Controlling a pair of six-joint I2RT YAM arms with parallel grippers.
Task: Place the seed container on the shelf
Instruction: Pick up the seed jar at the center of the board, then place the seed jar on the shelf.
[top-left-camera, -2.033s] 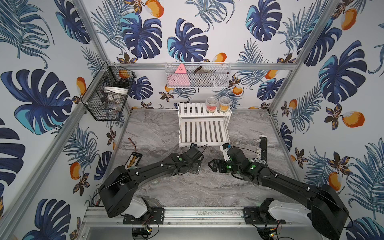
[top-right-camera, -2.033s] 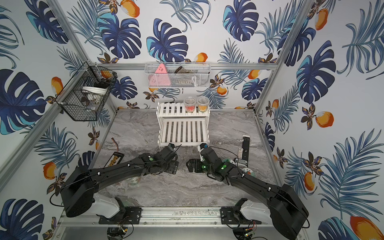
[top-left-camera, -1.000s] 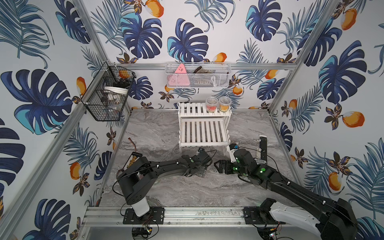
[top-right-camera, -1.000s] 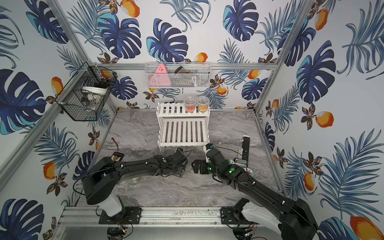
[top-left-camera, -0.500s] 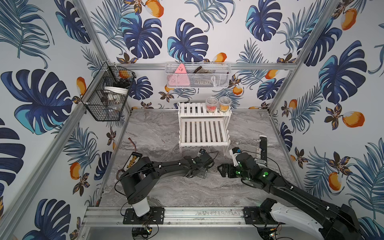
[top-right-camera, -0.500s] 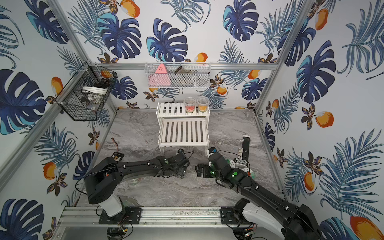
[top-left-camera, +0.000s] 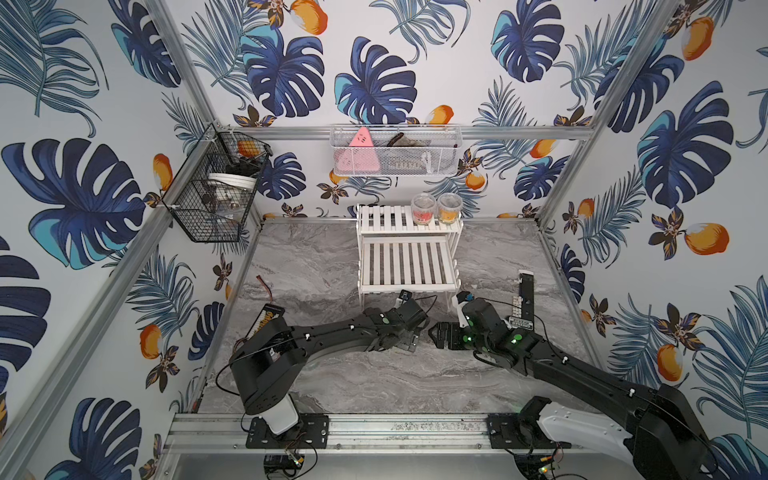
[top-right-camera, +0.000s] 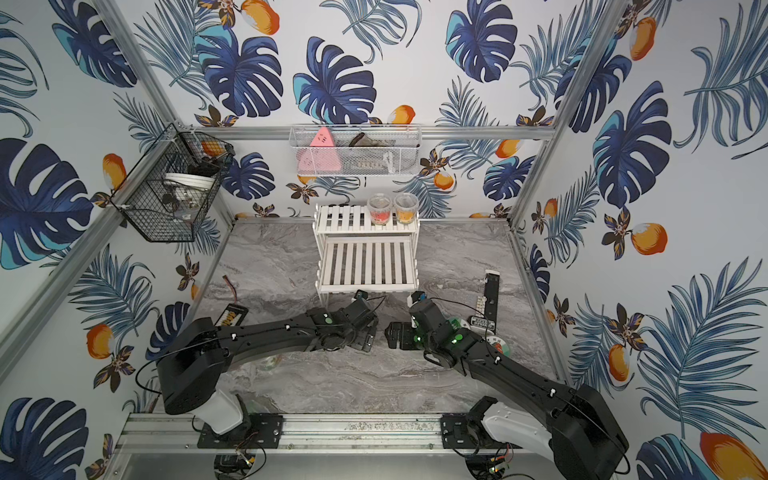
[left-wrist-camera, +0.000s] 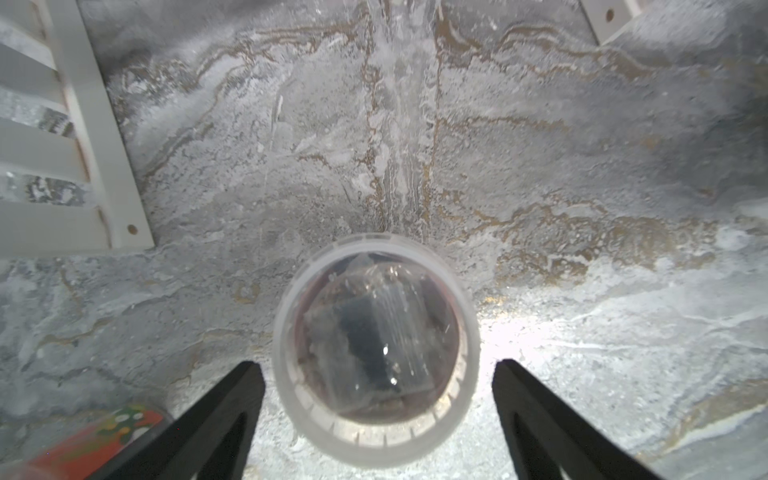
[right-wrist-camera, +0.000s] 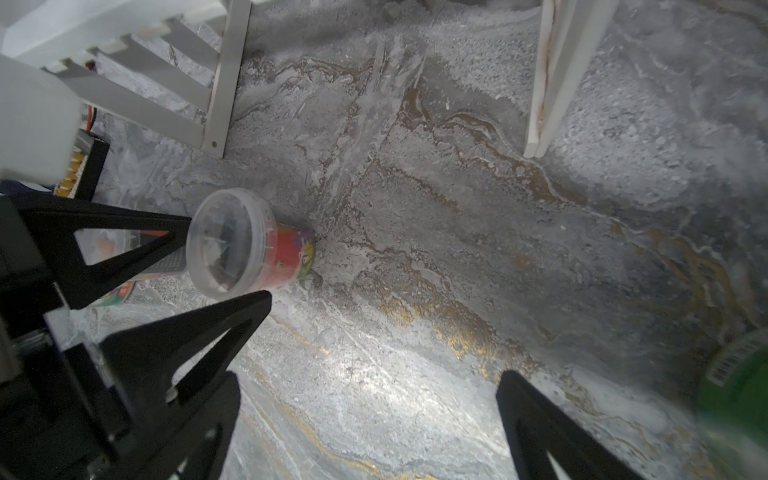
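Note:
The seed container (left-wrist-camera: 376, 349) is a small tub with a clear lid and a red label. It stands on the marble floor just in front of the shelf (top-left-camera: 409, 266), a white slatted two-tier rack. My left gripper (left-wrist-camera: 376, 372) is open around it, with a narrow gap between each finger and the tub. The right wrist view shows the container (right-wrist-camera: 245, 245) between those black fingers (right-wrist-camera: 174, 237). In both top views the left gripper (top-left-camera: 407, 338) hides it. My right gripper (right-wrist-camera: 370, 374) is open and empty, just right of the left gripper (top-right-camera: 365, 336).
Two jars (top-left-camera: 423, 208) (top-left-camera: 450, 206) stand on the shelf's upper tier. A black wire basket (top-left-camera: 216, 195) and a white mesh basket (top-left-camera: 395, 153) hang on the walls. A black strip (top-left-camera: 525, 291) and round green items (top-right-camera: 496, 345) lie at the right. Another red-labelled tub (left-wrist-camera: 104, 432) lies beside the left gripper.
My left gripper has opened and let go of the seed container, which now stands free on the floor. The right gripper has drawn back a little to the right.

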